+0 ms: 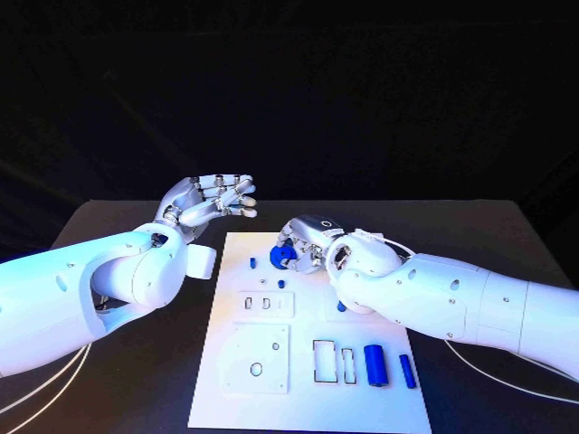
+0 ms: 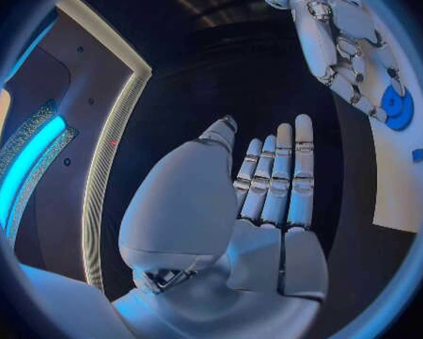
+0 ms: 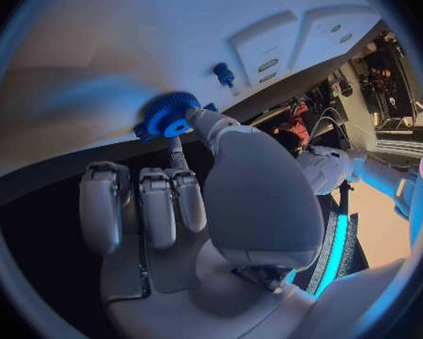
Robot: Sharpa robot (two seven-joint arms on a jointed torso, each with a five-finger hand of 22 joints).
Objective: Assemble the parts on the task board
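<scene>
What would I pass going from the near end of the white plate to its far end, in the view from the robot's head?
Near edge of the task board → blue cylinder lying beside a thinner blue pin → small blue peg → blue gear held by the right hand.

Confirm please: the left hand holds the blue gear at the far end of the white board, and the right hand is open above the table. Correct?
The hands are swapped. The right hand holds the blue gear at the white board's far end; the left hand is open above the table, as the head view shows.
</scene>
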